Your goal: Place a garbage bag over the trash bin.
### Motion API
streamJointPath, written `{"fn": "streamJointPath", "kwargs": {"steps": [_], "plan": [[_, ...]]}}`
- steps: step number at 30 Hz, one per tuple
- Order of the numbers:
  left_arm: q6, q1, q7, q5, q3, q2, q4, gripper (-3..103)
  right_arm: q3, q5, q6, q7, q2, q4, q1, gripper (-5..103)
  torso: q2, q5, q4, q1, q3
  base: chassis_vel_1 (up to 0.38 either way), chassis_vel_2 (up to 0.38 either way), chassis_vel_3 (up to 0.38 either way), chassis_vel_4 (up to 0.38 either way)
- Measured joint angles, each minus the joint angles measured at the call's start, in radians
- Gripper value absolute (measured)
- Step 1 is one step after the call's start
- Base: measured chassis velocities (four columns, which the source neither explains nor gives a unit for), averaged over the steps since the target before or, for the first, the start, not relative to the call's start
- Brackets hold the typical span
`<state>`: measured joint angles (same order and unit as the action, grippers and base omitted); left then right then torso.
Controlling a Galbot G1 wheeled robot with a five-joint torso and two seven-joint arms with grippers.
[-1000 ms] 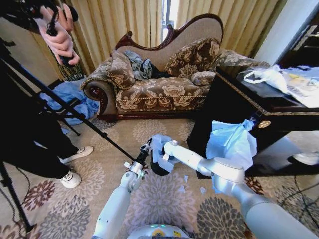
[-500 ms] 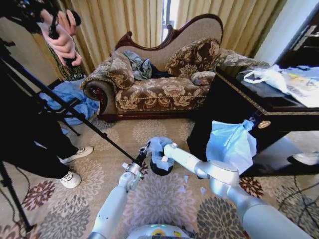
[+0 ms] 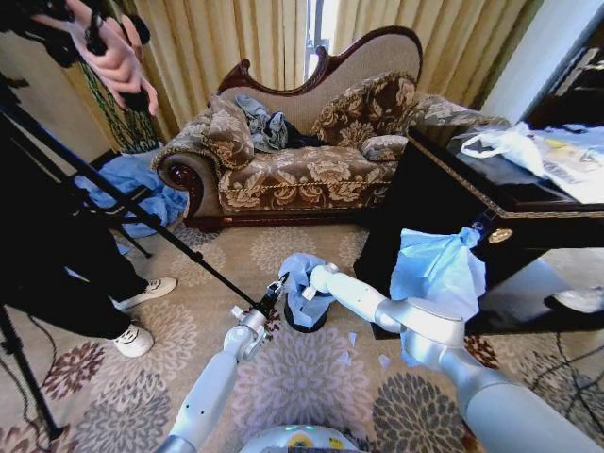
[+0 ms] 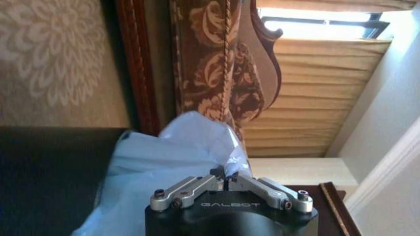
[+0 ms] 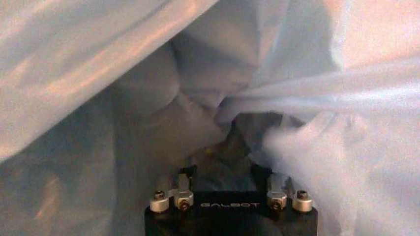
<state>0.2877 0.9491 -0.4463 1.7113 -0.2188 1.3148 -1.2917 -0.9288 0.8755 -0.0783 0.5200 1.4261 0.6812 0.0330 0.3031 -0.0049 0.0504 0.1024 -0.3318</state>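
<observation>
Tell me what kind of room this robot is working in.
Most likely a home living room: an ornate patterned sofa with cushions stands before gold curtains, on a floral carpet. A dark wooden cabinet stands on the right.

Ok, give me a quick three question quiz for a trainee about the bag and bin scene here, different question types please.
1. True or false: the garbage bag is draped over the trash bin.
2. Which gripper pinches the bag's edge with its fingers closed? A) left gripper B) right gripper
3. Fill in: the bin stands on the patterned ______ in front of the sofa.

Key: 1 true. 2 A; the right gripper sits inside the bag's folds with its fingers spread. 3 carpet.
</observation>
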Motion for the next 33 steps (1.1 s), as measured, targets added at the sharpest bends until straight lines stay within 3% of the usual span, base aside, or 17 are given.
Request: {"fn": "streamJointPath", "kwargs": {"steps": [1,3,6,7,10,21,33], "plan": [[0.000,-0.003,0.003,0.001,0.000,-0.001,0.006,0,-0.006,-0.005,-0.003,0.007,-0.009,0.008,-0.005,65,0.000,0.0000,0.0000,0.000,0.000,0.000,0.000,0.000,0.000],[0.001,-0.007,0.006,0.005,-0.001,-0.001,0.009,0,-0.015,-0.012,-0.009,0.015,-0.019,0.018,-0.011,65,0.000,0.0000,0.0000,0.000,0.000,0.000,0.000,0.000,0.000],[0.002,-0.019,0.026,0.030,-0.010,0.007,0.017,0,-0.041,-0.027,-0.047,0.049,-0.043,0.037,-0.025,82,0.000,-0.0001,0.0001,0.000,0.000,0.000,0.000,0.000,0.000],[0.002,-0.019,0.026,0.030,-0.010,0.007,0.017,0,-0.041,-0.027,-0.047,0.049,-0.043,0.037,-0.025,82,0.000,-0.0001,0.0001,0.000,0.000,0.000,0.000,0.000,0.000],[0.006,-0.026,0.051,0.060,-0.019,0.015,0.007,0,-0.063,-0.037,-0.085,0.078,-0.053,0.060,-0.024,96,0.000,0.0000,0.0001,0.000,0.000,0.000,0.000,0.000,0.000],[0.016,-0.034,0.104,0.096,-0.024,0.019,-0.020,0,-0.064,-0.098,-0.145,0.137,-0.066,0.116,-0.037,100,0.000,0.0001,-0.0001,0.000,0.000,0.000,0.000,0.000,0.000],[0.013,-0.063,0.149,0.080,-0.012,0.029,0.023,0,-0.092,-0.187,-0.148,0.203,-0.161,0.252,-0.069,100,0.000,0.0001,0.0001,0.000,0.000,0.000,0.000,0.000,0.000]]}}
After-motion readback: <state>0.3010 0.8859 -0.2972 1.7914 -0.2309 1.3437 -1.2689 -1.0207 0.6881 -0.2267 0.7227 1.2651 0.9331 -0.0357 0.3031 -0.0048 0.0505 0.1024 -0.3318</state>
